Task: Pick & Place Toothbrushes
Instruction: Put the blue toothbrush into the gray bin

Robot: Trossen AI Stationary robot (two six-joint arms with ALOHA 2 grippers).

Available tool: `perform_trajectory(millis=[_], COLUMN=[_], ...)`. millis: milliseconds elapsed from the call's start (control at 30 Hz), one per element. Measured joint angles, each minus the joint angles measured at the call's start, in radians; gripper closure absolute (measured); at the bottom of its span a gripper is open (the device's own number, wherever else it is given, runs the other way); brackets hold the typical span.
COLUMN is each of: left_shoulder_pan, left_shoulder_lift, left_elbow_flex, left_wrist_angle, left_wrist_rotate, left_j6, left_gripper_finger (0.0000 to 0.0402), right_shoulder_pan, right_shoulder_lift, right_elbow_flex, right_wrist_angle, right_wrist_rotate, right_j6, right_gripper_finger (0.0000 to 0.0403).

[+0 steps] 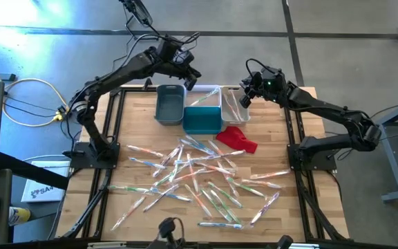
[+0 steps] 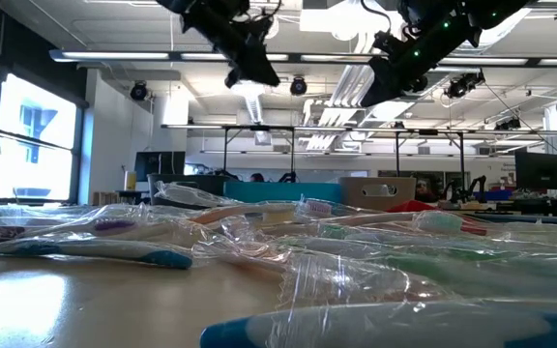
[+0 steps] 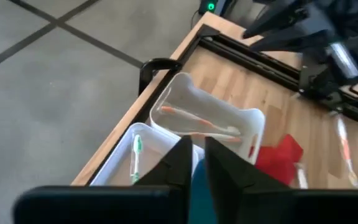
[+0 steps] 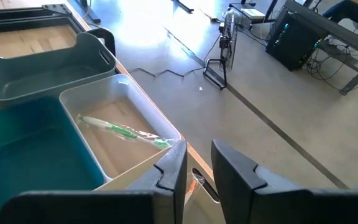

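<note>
High view: the clear-wrapped toothbrushes point(image 1: 199, 176) lie scattered at the wooden worktop's point(image 1: 137, 128) six o'clock; both arms hover over the bins at twelve.

Left wrist view: left gripper point(image 3: 197, 163) fingers nearly clenched, empty.

Right wrist view: right gripper point(image 4: 197, 165) fingers slightly parted, empty.

Risk: overlapping slick wrappers may cause double picks or slips.

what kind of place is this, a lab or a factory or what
Most likely a robotics lab or workshop in a large open industrial hall. A butcher-block table stands on a bare concrete floor, long ceiling strip lights run overhead, and computer monitors line the benches behind the table.
</note>
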Motion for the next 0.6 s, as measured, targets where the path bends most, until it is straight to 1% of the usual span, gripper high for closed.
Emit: perform_trajectory(millis=[100, 200, 400, 500, 600], left_shoulder_pan=[0.000, 0.000, -0.014, -0.034, -0.044], left_shoulder_lift=[-0.045, -0.083, -0.152, -0.191, -0.245], left_elbow_flex=[0.000, 0.000, -0.005, -0.061, -0.148], left_wrist_angle=[-0.080, -0.164, -0.280, -0.287, -0.258], left_wrist_rotate=[0.002, -0.008, -0.050, -0.081, -0.083], left_j6=[0.022, 0.018, 0.020, 0.018, -0.032], left_gripper_finger=[0.0396, 0.0397, 0.0400, 0.0400, 0.0400], right_shoulder_pan=[0.000, 0.000, 0.000, 0.000, 0.000], right_shoulder_lift=[0.000, 0.000, 0.000, 0.000, 0.000], right_elbow_flex=[0.000, 0.000, 0.000, 0.000, 0.000], right_wrist_angle=[0.000, 0.000, -0.001, -0.001, -0.001], right_wrist_rotate=[0.000, 0.000, -0.001, -0.001, -0.001], right_j6=[0.000, 0.000, 0.000, 0.000, 0.000], right_gripper_finger=[0.0336, 0.0336, 0.0336, 0.0336, 0.0336])
